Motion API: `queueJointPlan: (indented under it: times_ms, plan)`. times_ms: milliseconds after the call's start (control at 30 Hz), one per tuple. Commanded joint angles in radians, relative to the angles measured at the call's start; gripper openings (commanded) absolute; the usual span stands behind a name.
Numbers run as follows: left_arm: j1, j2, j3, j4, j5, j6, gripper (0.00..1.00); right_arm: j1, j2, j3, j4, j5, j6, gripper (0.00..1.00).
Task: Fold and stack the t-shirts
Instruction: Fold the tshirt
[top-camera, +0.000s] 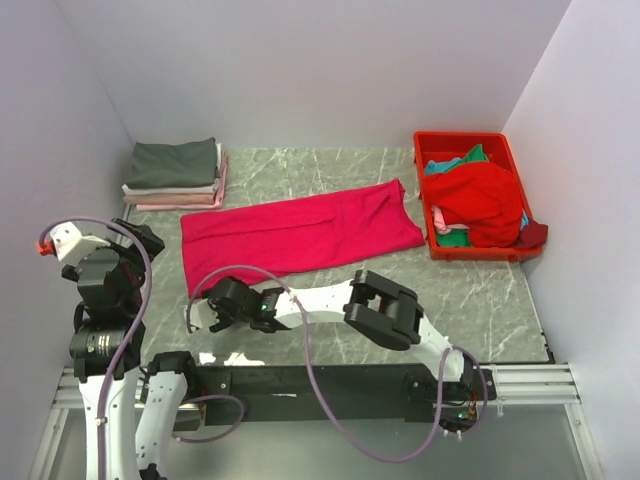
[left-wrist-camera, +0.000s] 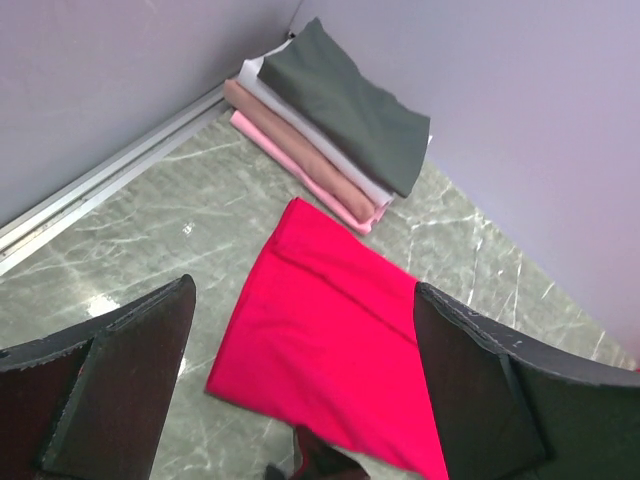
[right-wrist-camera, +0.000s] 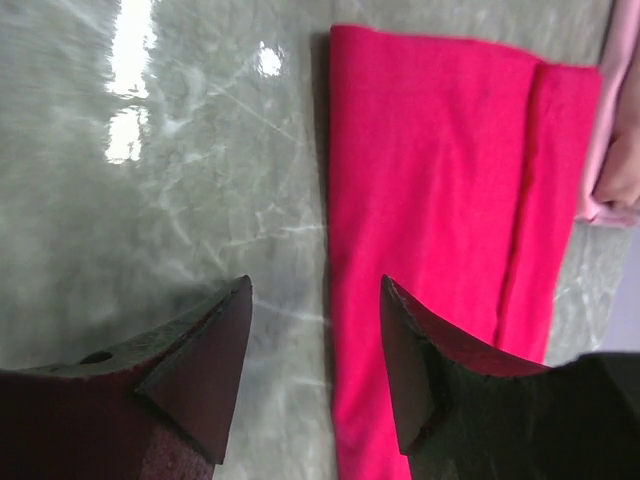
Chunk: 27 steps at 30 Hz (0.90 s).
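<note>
Marble table has a finished stack; crimson shirt half-folded, shirts wait in bin; left gripper wide, right gripper half open, both empty

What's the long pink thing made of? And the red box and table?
The pink shirt looks like soft matte cloth, limp with a fold ridge. The red bin seems rigid smooth plastic, straight-walled. The table looks like glossy veined stone, maybe just a marble print.

2 white-and-black arms, looping lilac cables, dark wedge-shaped gripper fingers
</note>
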Motion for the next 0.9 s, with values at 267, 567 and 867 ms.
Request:
queueJointPlan:
  times_ms: [267, 567, 867]
  plan:
    - [-0.006, -0.008, 0.033, -0.019, 0.058, 0.013, 0.95, -0.012, 0.135, 0.124, 0.098, 0.113, 0.048, 0.54]
    - [-0.012, -0.004, 0.024, -0.010, 0.079, 0.016, 0.95, -0.027, 0.175, 0.200, 0.028, 0.089, 0.077, 0.20]
    - [-0.017, 0.010, 0.034, 0.004, 0.104, 0.038, 0.95, -0.036, 0.126, 0.161, 0.005, 0.024, 0.097, 0.00]
